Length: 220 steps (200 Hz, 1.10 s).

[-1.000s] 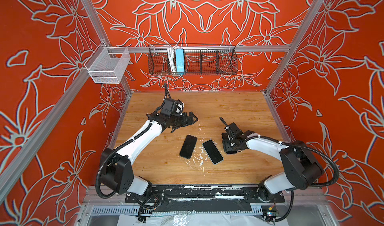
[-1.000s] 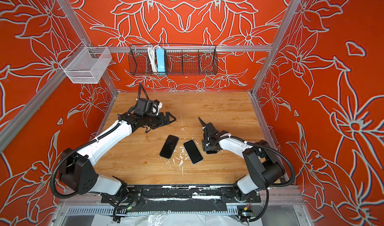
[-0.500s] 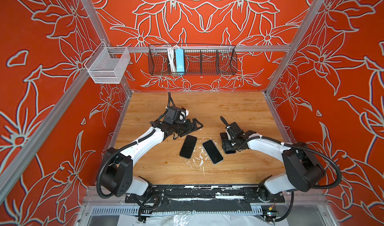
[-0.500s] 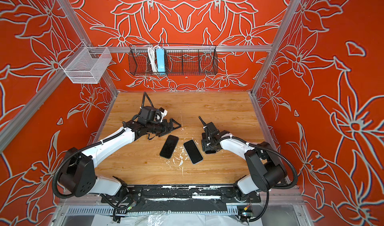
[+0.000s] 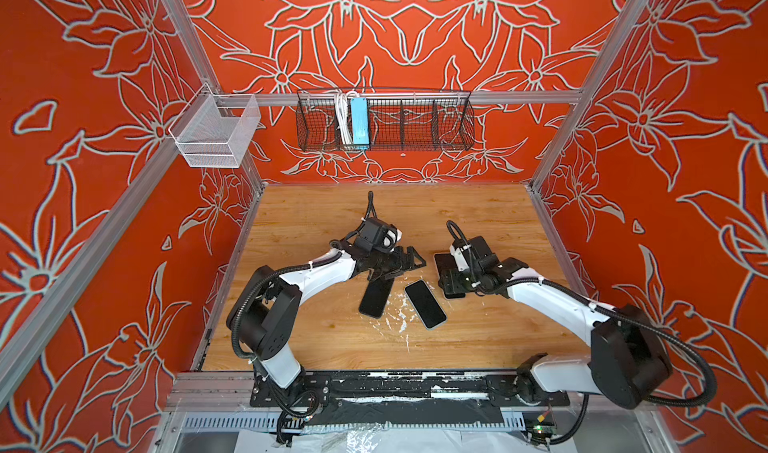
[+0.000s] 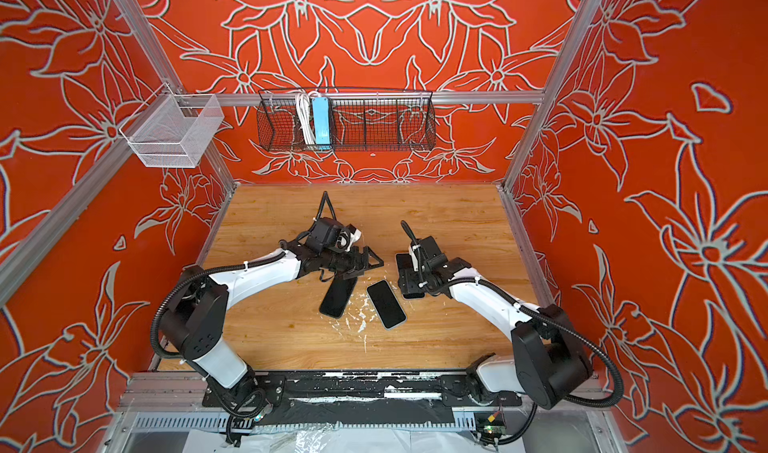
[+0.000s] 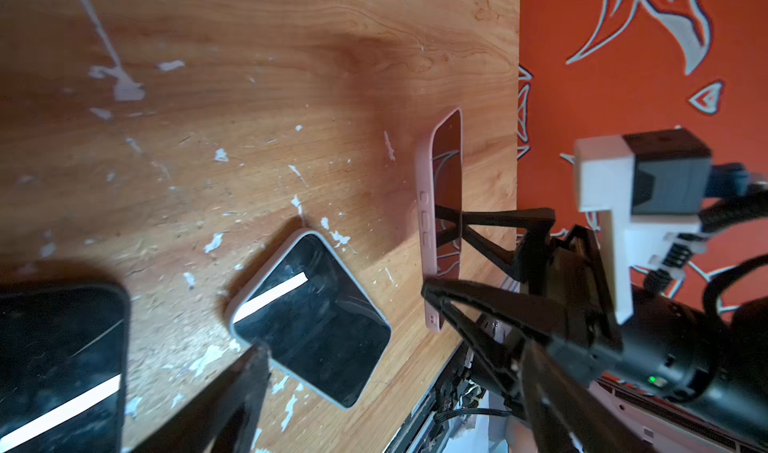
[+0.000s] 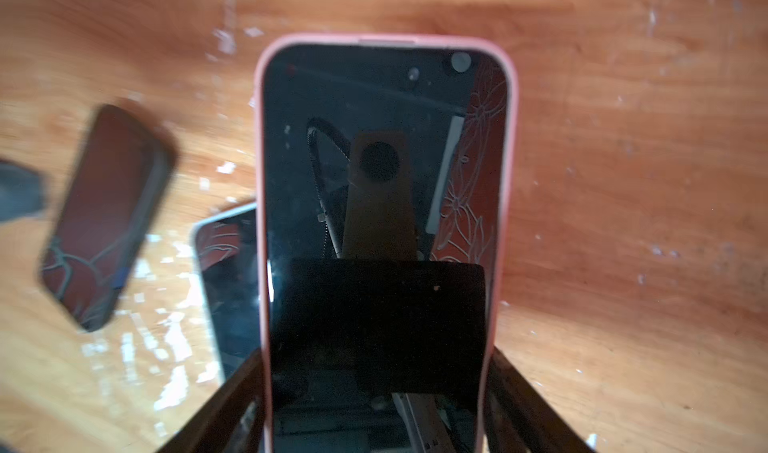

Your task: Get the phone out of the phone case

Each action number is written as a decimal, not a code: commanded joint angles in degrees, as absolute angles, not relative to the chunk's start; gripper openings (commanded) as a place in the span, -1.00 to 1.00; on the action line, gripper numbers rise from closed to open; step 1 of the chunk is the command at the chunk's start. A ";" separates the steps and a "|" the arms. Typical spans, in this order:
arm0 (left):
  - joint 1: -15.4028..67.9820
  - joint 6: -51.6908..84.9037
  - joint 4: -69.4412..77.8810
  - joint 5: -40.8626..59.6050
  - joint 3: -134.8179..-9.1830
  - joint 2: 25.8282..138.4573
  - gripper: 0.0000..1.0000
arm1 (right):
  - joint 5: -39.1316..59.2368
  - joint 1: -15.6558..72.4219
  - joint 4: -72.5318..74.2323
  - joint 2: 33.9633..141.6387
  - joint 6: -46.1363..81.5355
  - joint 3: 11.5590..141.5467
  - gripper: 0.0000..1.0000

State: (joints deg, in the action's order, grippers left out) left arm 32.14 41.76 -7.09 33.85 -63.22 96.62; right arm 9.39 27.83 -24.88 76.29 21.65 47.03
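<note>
A: Where is the phone [image 5: 443,266] seen?
B: Inside its pink phone case [image 8: 510,160], at 3 o'clock from the centre of the table [image 5: 316,222]. It is clamped edgewise by the right gripper [image 8: 376,357], probably steadied for prying. The left gripper [image 5: 405,266] is held wide and empty at its 9 o'clock.

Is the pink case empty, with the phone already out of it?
No: in the right wrist view the phone sits inside the pink case, its black screen framed by the rim on every visible side.
</note>
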 commanded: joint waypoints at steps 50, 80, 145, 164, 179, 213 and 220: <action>34.89 43.24 -4.34 36.14 -69.30 101.73 0.60 | 16.93 27.73 -26.15 73.83 21.77 51.41 -0.28; 34.93 43.15 -4.56 36.06 -70.44 102.91 0.20 | 17.57 27.86 -26.10 73.10 22.30 51.42 -0.28; 35.33 44.27 -5.02 33.50 -71.98 105.24 0.07 | 17.85 27.91 -25.93 72.63 22.59 51.26 -0.28; 35.55 45.29 -4.45 33.40 -72.24 105.94 0.02 | 17.67 27.92 -25.88 72.42 22.68 50.99 -0.28; 35.77 45.85 -4.21 33.32 -72.64 106.42 -0.12 | 17.83 27.92 -25.84 72.39 22.76 50.80 -0.28; 36.03 47.14 -2.77 33.83 -73.21 107.39 -0.32 | 17.84 27.97 -25.93 72.27 22.76 50.67 -0.28; 36.11 47.49 -2.35 33.93 -73.30 107.53 -0.36 | 17.76 28.01 -26.01 72.25 22.70 50.65 -0.28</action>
State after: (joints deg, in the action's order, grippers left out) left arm 35.66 45.95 -4.49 33.56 -71.72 106.56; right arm 16.93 27.86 -26.81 74.11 22.02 49.04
